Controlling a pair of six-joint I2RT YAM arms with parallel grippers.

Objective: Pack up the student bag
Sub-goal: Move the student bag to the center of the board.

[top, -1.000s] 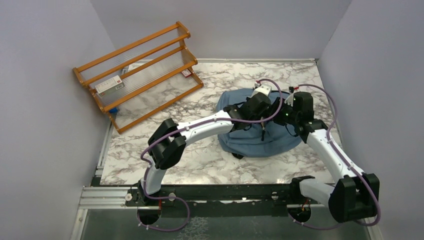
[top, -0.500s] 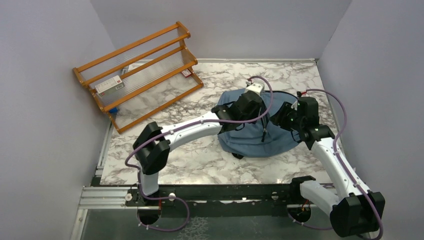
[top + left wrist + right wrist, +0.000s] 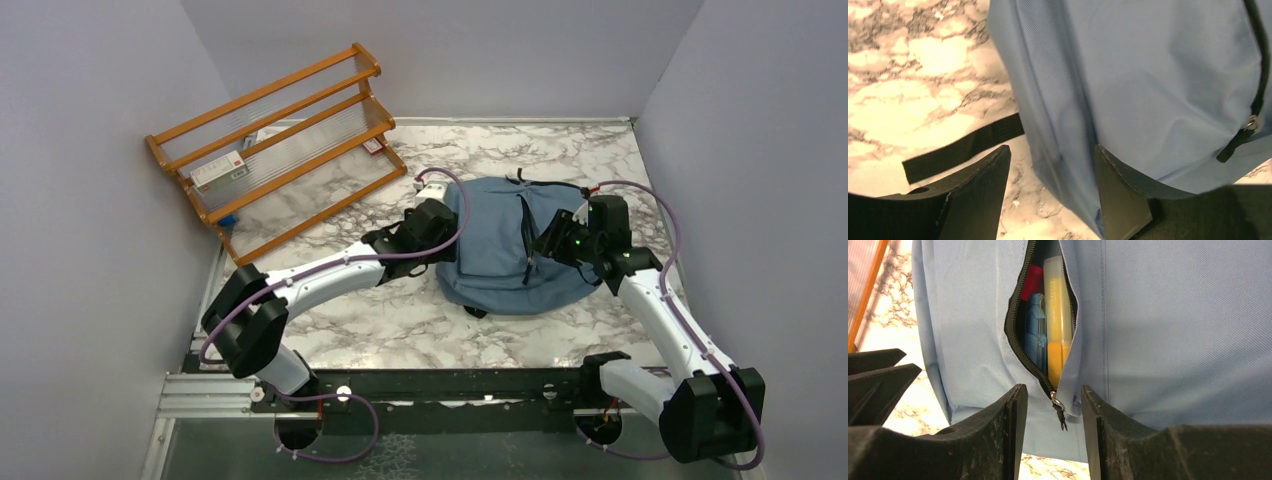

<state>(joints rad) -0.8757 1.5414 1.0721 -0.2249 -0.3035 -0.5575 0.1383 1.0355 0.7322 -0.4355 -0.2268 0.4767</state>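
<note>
Backing L gripper [image 3: 1050,160] off to left edge of bag [image 3: 495,250], centre-right of frame; fingers just spread, gripping nothing. R gripper [image 3: 1050,390] half-open astride zip pull [image 3: 1058,407], unclamped. Pens [image 3: 1054,305] inside, so zipping-up prob next.

- The student bag [image 3: 1173,315] is soft, matt blue cloth with a fine weave.
- Its zipper pull ring [image 3: 1054,401] is shiny metal.
- The table [image 3: 400,320] looks like smooth marble.
- The rack [image 3: 280,150] has glossy orange wood rails.
</note>
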